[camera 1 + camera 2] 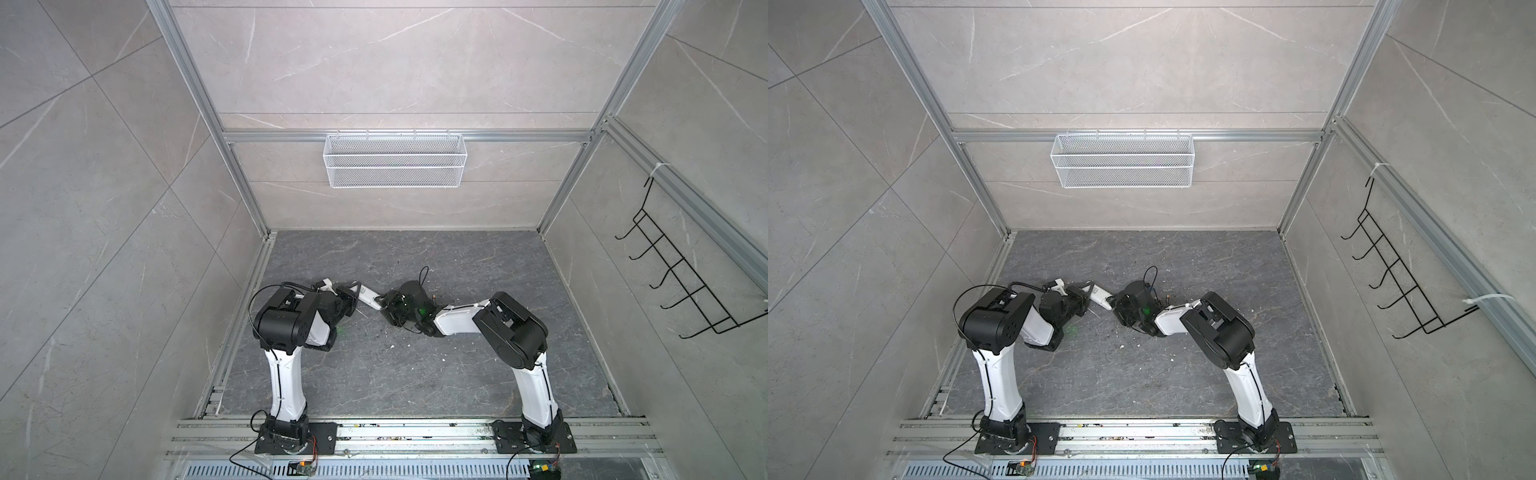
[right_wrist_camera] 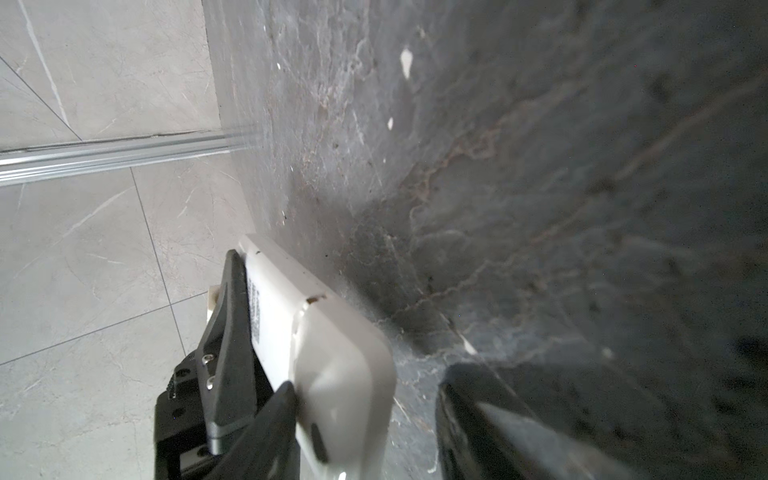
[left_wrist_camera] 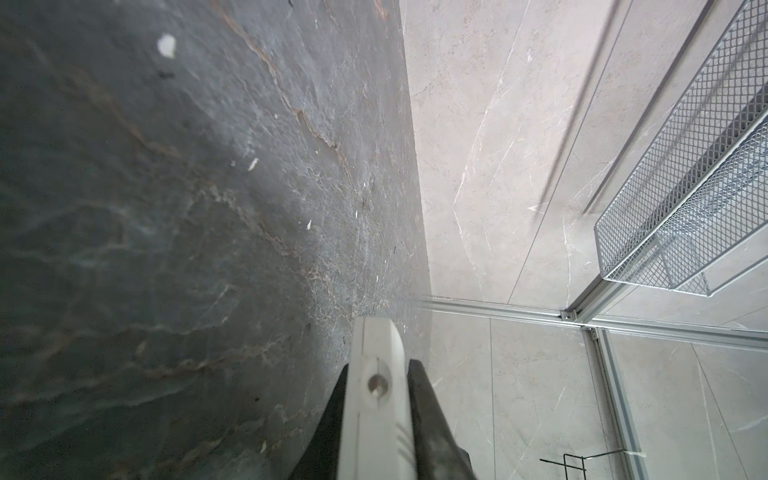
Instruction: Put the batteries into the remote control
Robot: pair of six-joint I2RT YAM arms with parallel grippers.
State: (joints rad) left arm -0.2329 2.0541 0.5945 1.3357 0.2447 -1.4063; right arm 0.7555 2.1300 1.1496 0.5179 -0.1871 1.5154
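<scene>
The white remote control (image 1: 369, 297) (image 1: 1100, 300) hangs slanted just above the dark floor, between my two grippers. My left gripper (image 1: 353, 291) (image 1: 1086, 296) is shut on one end of it. In the left wrist view its narrow edge (image 3: 376, 374) is pinched between both black fingers (image 3: 419, 399). My right gripper (image 1: 384, 304) (image 2: 365, 388) is open around the other end (image 2: 332, 374): one finger (image 2: 282, 399) touches it, the other stands apart. A tiny dark stick with an orange tip (image 1: 433, 296), possibly a battery, lies behind the right wrist.
A white mesh basket (image 1: 395, 160) hangs on the back wall. A black wire hook rack (image 1: 681, 282) is on the right wall. White specks (image 1: 392, 358) are scattered on the dark stone floor (image 1: 415, 386). Aluminium rails (image 1: 249, 299) line the floor's edges.
</scene>
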